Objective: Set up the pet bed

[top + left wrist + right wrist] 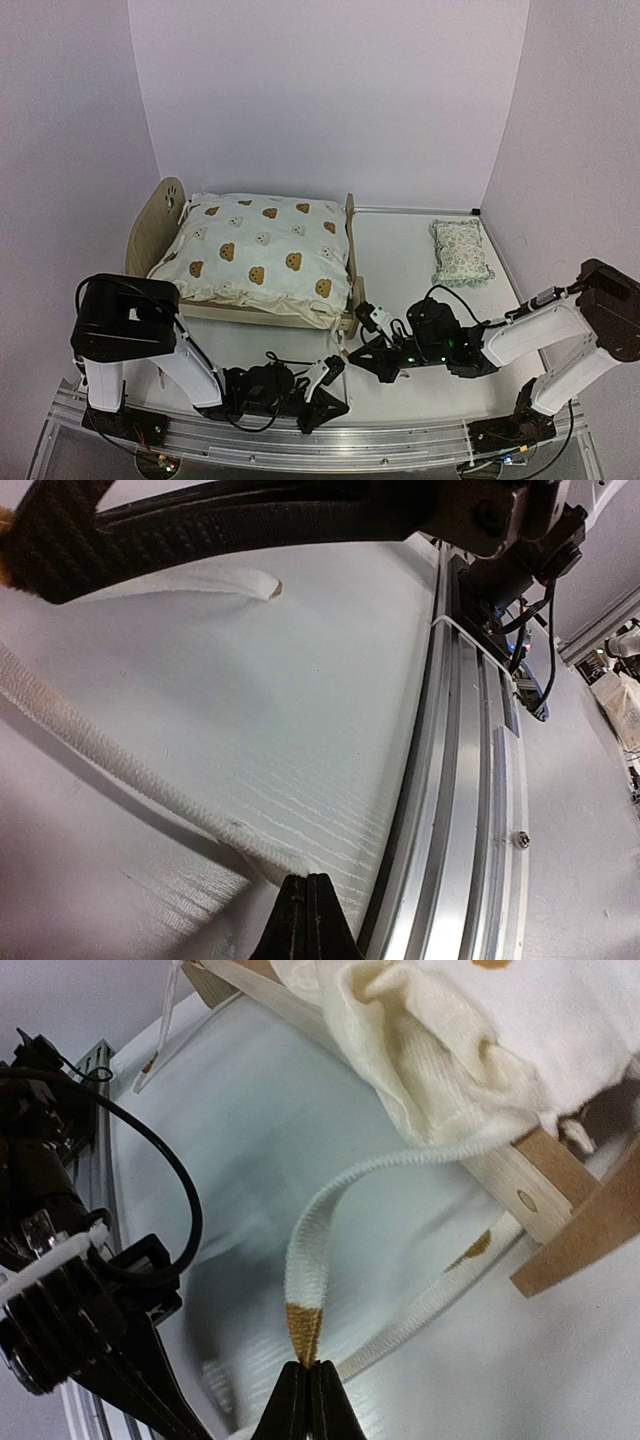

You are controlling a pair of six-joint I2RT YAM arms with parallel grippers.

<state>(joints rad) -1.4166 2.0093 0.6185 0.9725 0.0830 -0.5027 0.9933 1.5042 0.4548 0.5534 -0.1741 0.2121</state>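
Observation:
The pet bed [160, 215] stands at the back left, its light wood frame [560, 1210] covered by a cream bear-print quilt [260, 250]. Two white tie straps hang from the quilt's near corner [450, 1040]. My right gripper [307, 1365] is shut on the brown tip of one strap [320, 1230], just off the bed's near right corner [362, 318]. The other strap [120, 760] runs across the table to my left gripper [307, 878], which is shut on its end beside the front rail [340, 375].
A small green-patterned pillow [460, 250] lies at the back right near the wall. An aluminium rail [470, 810] runs along the table's near edge, close to the left gripper. Cables trail between the two arms.

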